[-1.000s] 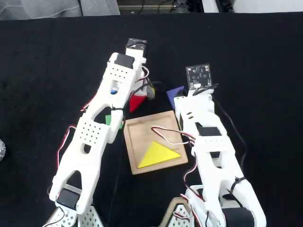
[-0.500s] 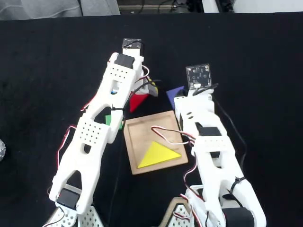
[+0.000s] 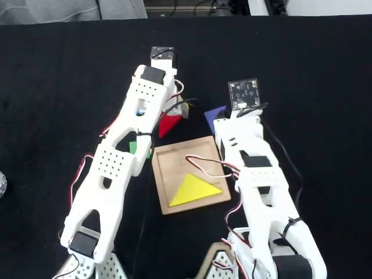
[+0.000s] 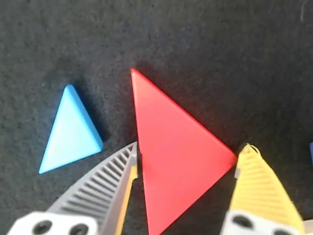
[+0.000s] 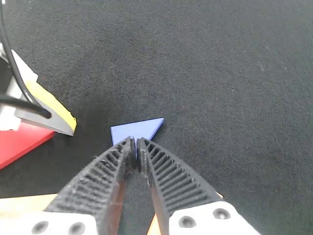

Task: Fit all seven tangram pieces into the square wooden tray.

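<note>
The square wooden tray (image 3: 168, 160) holds one yellow triangle (image 3: 195, 190). Just beyond its far edge a red triangle (image 3: 170, 124) (image 4: 176, 161) lies flat on the black cloth. My left gripper (image 4: 190, 147) (image 3: 177, 113) straddles it, with the grey finger (image 4: 112, 174) and the yellow finger (image 4: 257, 181) touching opposite sides. A light blue triangle (image 4: 71, 129) lies close beside the grey finger. A dark blue piece (image 3: 215, 112) (image 5: 139, 129) sits by the tray's far right corner. My right gripper (image 5: 135, 143) is shut, its tips at the piece's near edge.
A green piece (image 3: 133, 147) peeks out from under the left arm, beside the tray's left edge. The right arm (image 3: 256, 168) runs along the tray's right side. Bare black cloth spreads far left, far right and at the back.
The left wrist has edged slightly away and the yellow finger has shifted a little beside the red triangle. The right arm, the tray and the yellow triangle have not moved.
</note>
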Robot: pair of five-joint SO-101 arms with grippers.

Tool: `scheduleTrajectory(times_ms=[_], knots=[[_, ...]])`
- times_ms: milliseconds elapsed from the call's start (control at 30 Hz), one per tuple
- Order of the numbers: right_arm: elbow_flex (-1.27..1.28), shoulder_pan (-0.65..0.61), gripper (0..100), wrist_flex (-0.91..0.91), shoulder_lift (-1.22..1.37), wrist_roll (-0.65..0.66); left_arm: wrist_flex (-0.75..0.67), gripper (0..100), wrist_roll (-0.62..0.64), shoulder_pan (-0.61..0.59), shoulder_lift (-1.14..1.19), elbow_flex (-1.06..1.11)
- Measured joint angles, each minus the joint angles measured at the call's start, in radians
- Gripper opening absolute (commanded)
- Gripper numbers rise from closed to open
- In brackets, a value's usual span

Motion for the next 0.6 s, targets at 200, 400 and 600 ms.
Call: scheduleTrajectory(times_ms=[200,400,600], knots=[[0.0,0.0,1.5,0.0,0.0,0.0,0.021,31,0.0,0.005,0.0,-0.003],[0.0,0.0,1.5,-0.003,0.0,0.0,0.15,31,0.002,0.025,0.006,-0.149],[0.0,0.0,1.5,-0.003,0.0,0.0,0.184,31,0.005,0.025,0.006,-0.236]])
